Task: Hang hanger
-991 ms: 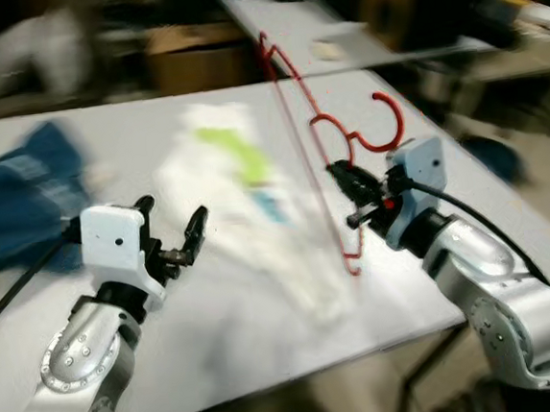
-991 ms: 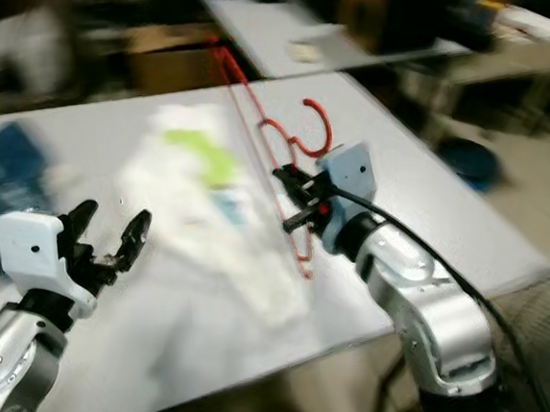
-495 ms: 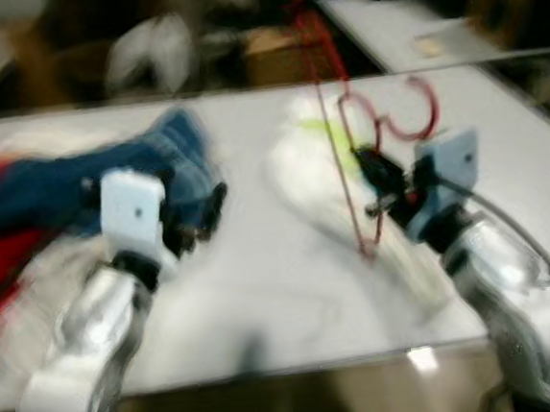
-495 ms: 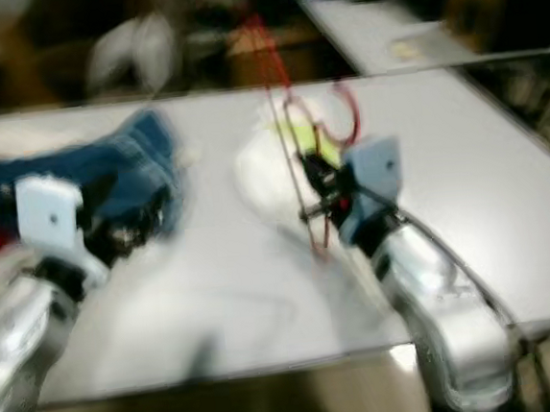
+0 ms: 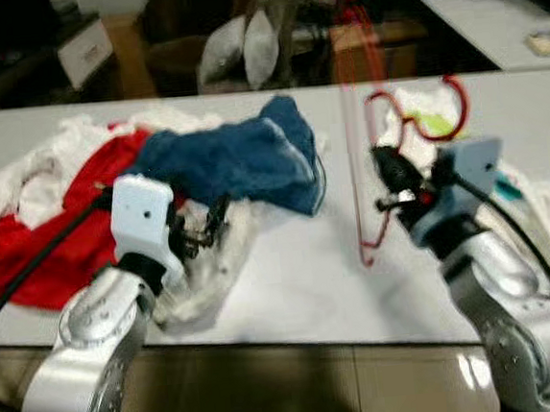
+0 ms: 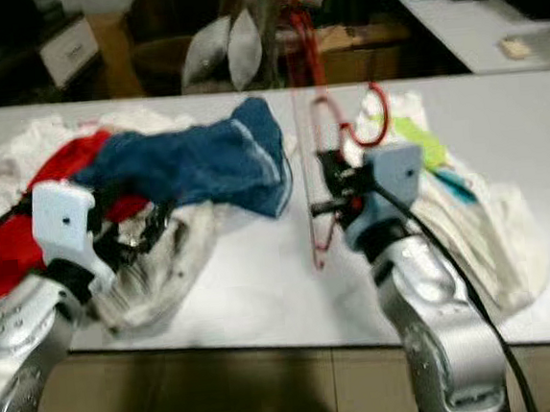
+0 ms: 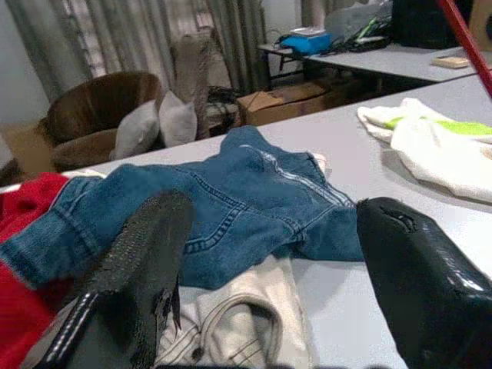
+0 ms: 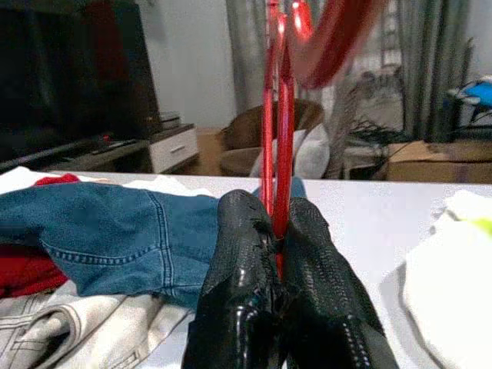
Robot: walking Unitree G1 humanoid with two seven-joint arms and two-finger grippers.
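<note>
Head stereo pair looks down at table (image 5: pixel 292 291) — wrist views low, close, sharing blue jeans (image 7: pixel 231 207).

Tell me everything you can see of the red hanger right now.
The hanger is thin, glossy red, plastic by its look, with a curved hook and long slim bars. It is held off the table, tilted on end, one corner pointing down near the tabletop and the rest rising above the right tool. That tool's fingers are shut on one of its bars; nothing else visibly touches it. White clothes lie behind it, jeans beside.
</note>
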